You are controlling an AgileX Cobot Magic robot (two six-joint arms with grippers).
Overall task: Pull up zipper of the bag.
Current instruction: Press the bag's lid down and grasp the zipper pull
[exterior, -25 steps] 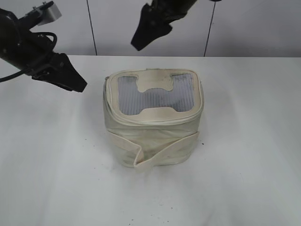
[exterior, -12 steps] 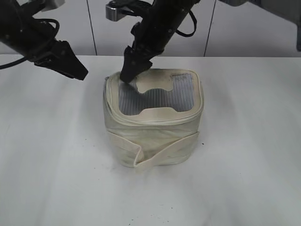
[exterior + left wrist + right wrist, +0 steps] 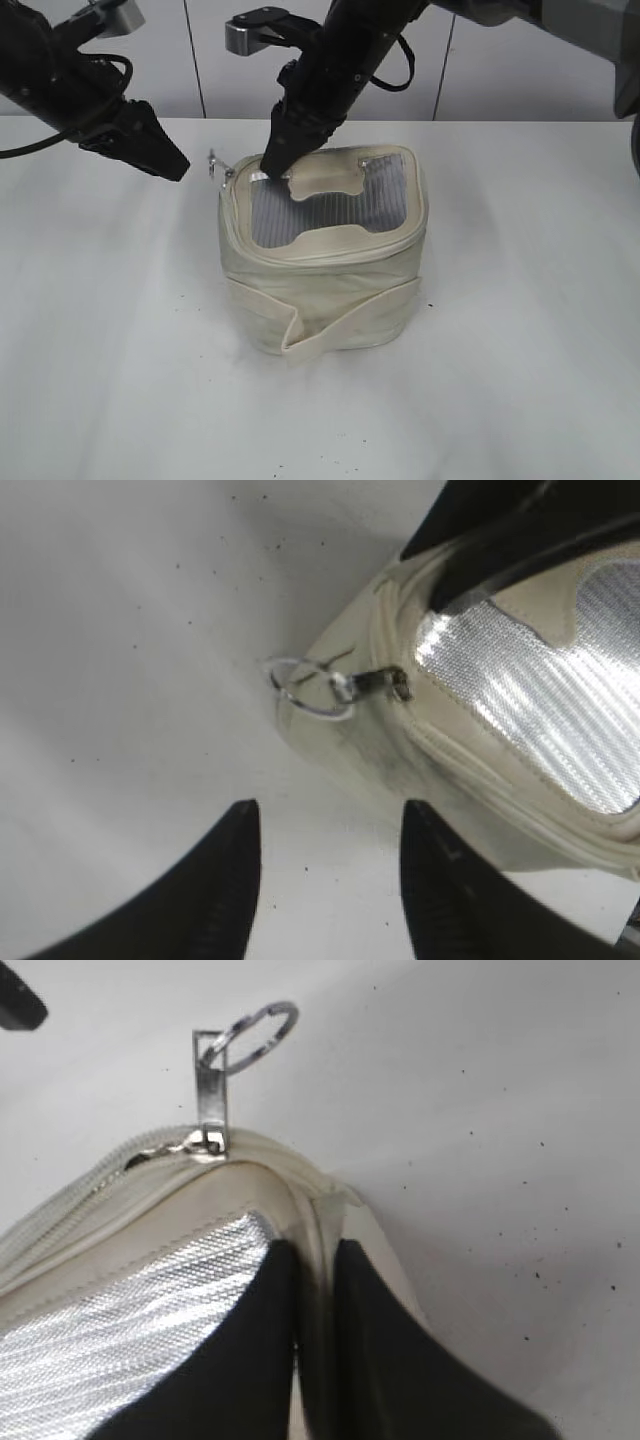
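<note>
The cream-white boxy bag [image 3: 320, 290] stands mid-table, grey ribbed top panel [image 3: 300, 210] up. The zipper track [image 3: 110, 1175] runs round its top rim. A silver ring pull [image 3: 215, 165] sticks out at the bag's back left corner; it also shows in the left wrist view [image 3: 315, 690] and in the right wrist view [image 3: 250, 1035]. My right gripper [image 3: 272, 162] is shut on the bag's rim [image 3: 312, 1235] at that corner, just beside the pull. My left gripper [image 3: 170, 165] is open and empty, left of the bag, a little short of the pull; in its own view the jaws [image 3: 330, 825] frame bare table.
The white table [image 3: 520, 340] spreads on all sides of the bag. A wide cream strap [image 3: 340, 320] wraps the bag's front. A white wall with dark seams [image 3: 195, 60] stands behind the table.
My right gripper came down from above onto the bag's back left rim and closed there. The ring pull now sticks out at that corner. My left gripper shifted slightly.
</note>
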